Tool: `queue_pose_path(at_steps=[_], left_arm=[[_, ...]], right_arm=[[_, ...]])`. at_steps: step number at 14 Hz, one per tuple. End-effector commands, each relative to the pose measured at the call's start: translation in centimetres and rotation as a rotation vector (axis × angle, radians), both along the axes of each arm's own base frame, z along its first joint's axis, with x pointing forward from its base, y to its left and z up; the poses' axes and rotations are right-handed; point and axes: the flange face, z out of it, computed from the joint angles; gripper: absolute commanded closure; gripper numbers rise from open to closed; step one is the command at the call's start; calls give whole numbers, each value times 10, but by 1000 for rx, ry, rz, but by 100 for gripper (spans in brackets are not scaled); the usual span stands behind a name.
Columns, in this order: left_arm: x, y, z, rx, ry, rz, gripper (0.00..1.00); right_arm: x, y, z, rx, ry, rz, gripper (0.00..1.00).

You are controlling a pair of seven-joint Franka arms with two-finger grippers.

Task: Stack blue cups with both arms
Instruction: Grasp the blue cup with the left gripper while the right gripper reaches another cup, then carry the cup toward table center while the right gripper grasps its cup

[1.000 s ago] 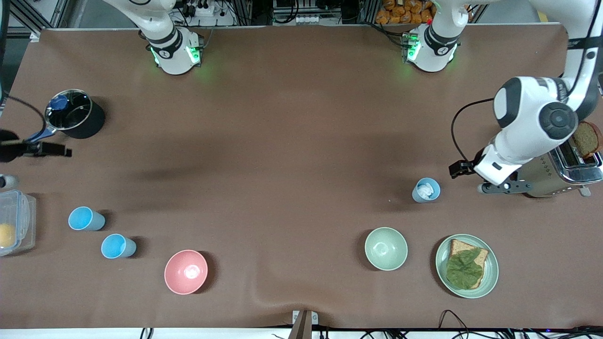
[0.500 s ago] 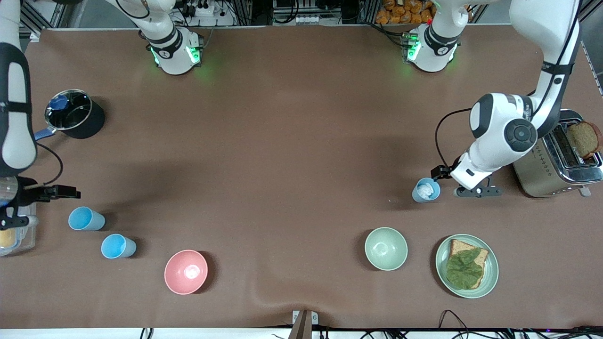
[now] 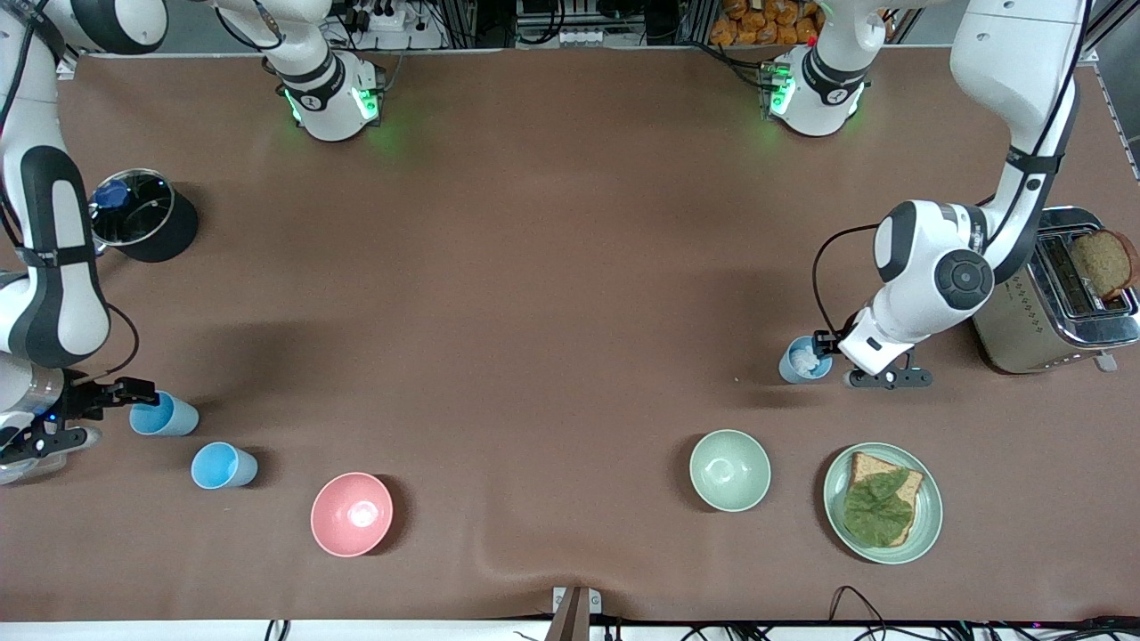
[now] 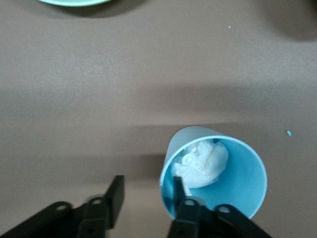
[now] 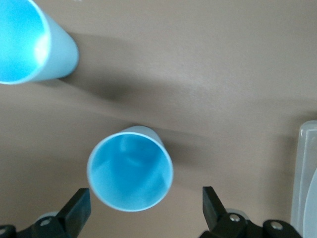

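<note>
Straddling cups' rims [image 4: 213, 171], [image 5: 130, 168]: both grippers [image 4: 148, 198], [image 5: 146, 206] left half open and closing, right open.

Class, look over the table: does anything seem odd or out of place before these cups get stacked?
Yes: the blue cup at the left gripper holds a crumpled white wad, so another cup could not seat fully inside it. One finger is inside its rim, one outside. The two cups near the right gripper look empty.

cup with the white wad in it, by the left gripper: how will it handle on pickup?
The cup looks like thin plastic: probably light, may flex under a rim pinch. It's tall and tapered, so a sideways nudge from the left gripper could tip it. The loose white wad might shift or block stacking.
</note>
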Motion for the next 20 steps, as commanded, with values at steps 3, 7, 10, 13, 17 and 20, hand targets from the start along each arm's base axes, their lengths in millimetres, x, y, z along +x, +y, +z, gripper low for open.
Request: queue_pose_path(at_steps=[3, 7, 10, 13, 17, 20], left_arm=[[8, -29, 4, -58, -15, -6, 100], [1, -96, 18, -103, -18, 58, 100], [-19, -175, 24, -119, -8, 122, 100], [-43, -281, 29, -147, 2, 238, 100], [-76, -377, 16, -171, 30, 311, 100], [-103, -431, -1, -176, 57, 352, 100]], right_arm=[[3, -7, -26, 8, 4, 13, 0], [3, -15, -40, 2, -13, 3, 3], [3, -13, -42, 9, -16, -8, 100], [3, -12, -43, 10, -13, -14, 100], [3, -11, -41, 11, -10, -13, 100], [8, 0, -26, 15, -11, 2, 100]])
